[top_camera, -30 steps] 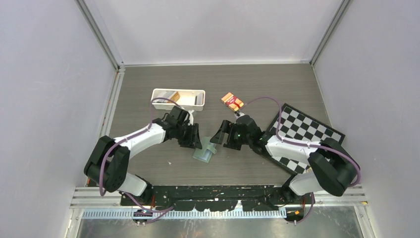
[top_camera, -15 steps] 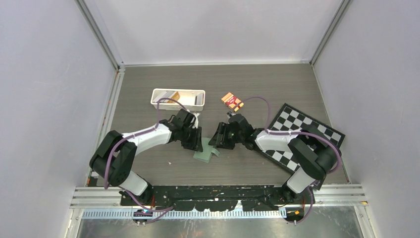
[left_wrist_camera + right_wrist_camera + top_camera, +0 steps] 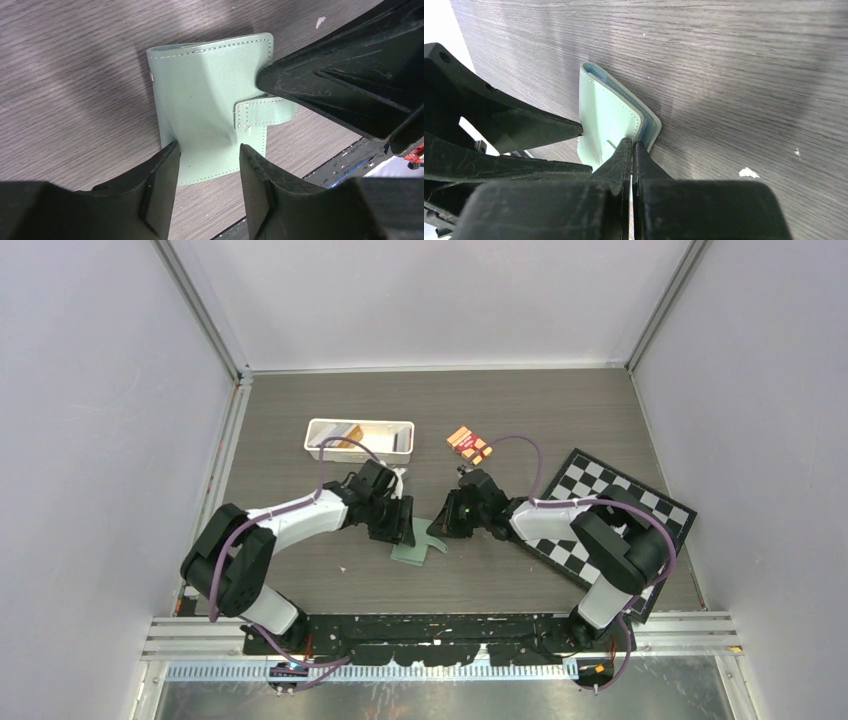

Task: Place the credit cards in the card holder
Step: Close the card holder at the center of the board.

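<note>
The sage-green card holder lies folded on the table between both arms. My left gripper is open, its fingertips resting on the holder's near edge, straddling the cover without gripping it. My right gripper is shut on the free edge of the holder's top cover, just above the clasp tab; the blue-grey inner layer shows beneath. From above, the left gripper and right gripper meet over the holder. The credit cards, gold-tan and dark, lie in the white tray.
The long white tray stands behind the left arm. An orange-and-red packet lies behind the right gripper. A black-and-white checkerboard lies at the right, under the right arm.
My right gripper has gone from wide open to shut, closing on the holder's cover edge as the arm reached in left. The left gripper stayed over the holder.
</note>
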`<state>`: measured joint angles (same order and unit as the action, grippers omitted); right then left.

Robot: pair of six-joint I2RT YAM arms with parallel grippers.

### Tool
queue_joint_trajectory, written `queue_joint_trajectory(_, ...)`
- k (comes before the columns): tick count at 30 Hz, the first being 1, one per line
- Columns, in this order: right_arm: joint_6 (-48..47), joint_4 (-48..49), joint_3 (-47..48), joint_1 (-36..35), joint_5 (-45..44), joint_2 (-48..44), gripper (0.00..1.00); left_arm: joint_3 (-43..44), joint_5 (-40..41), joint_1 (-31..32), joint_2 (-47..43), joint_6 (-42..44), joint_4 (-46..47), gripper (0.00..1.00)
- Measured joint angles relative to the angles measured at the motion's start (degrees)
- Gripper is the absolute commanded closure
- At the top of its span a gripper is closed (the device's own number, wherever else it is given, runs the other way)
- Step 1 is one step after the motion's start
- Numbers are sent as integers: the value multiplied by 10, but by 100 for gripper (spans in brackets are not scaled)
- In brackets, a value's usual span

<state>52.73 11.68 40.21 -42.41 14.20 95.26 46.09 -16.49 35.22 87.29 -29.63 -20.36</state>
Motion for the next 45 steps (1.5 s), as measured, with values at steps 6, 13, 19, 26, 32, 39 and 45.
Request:
queue_joint_trajectory(6, 2, -1, 1, -2, -9, 4, 100, -1, -1, -5, -5, -19, 4, 47)
queue_joint_trajectory(13, 8, -5, 1, -3, -17, 4, 99, -37, -7, -49, -12, -51, 35, 47)
queue_joint_trajectory(19, 12, -6, 1, -3, -21, 4, 100, -54, 11, -53, -33, -60, 40, 52)
queue_joint_trajectory(26, 12, -6, 1, -3, -21, 4, 99, -79, -32, -56, -30, -85, 89, 62)
queue_joint_trajectory(32, 12, 2, -3, -1, -21, 4, 100, -97, -76, -62, -17, -107, 138, 78)
queue_joint_trajectory(39, 7, 15, -18, 5, -28, -9, 94, -105, -121, -70, -5, -122, 180, 100)
queue_joint_trajectory(45, -35, -30, -39, 22, -19, -80, 36, -105, -141, -60, -36, -91, 195, 100)
